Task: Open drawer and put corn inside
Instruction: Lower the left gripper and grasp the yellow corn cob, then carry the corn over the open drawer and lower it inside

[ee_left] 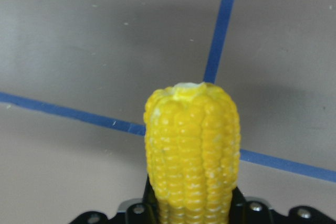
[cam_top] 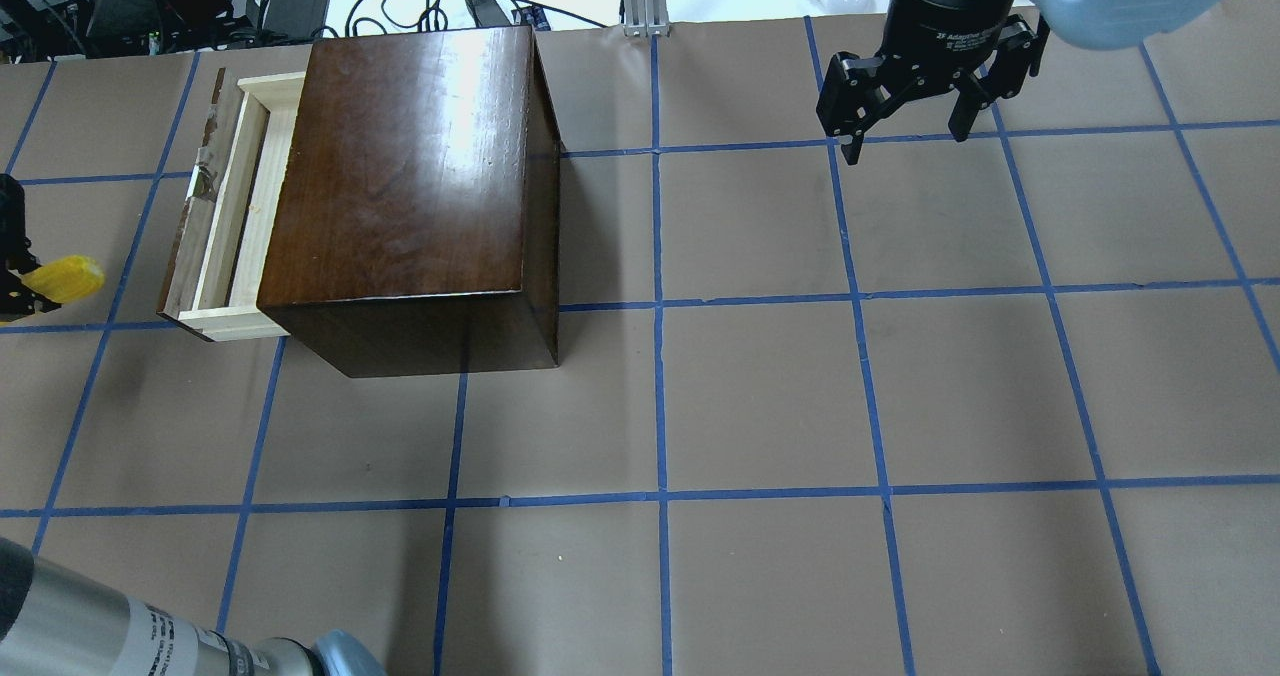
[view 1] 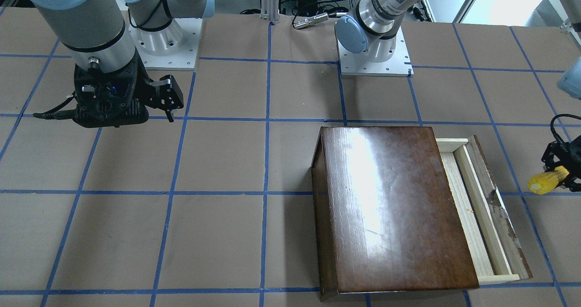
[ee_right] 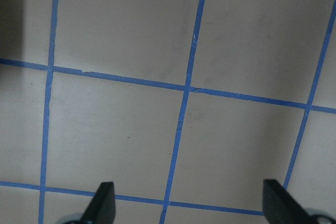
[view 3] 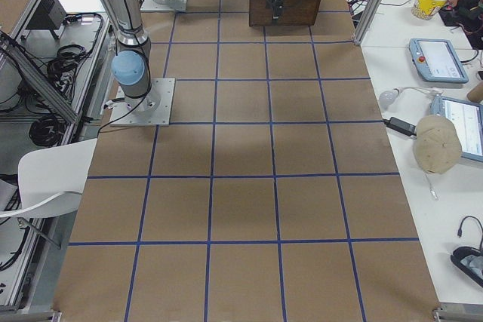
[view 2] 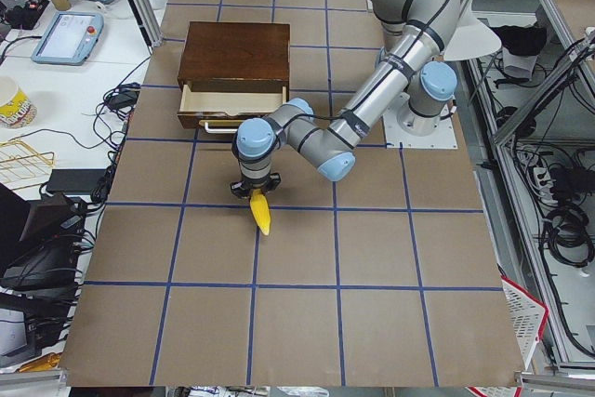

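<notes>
The left gripper (view 1: 563,174) clamps the toy corn cob (ee_left: 191,150) by one end. The cob is likely light and rigid, with kernel ridges aiding grip. The right gripper (cam_top: 908,138) is spread and empty.

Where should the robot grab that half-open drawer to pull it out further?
Probably the dark front panel of the drawer, pinched from above near its middle, one finger inside the tray, one outside. It is a thin upright board standing clear of the box, and a central grip should pull straight.
</notes>
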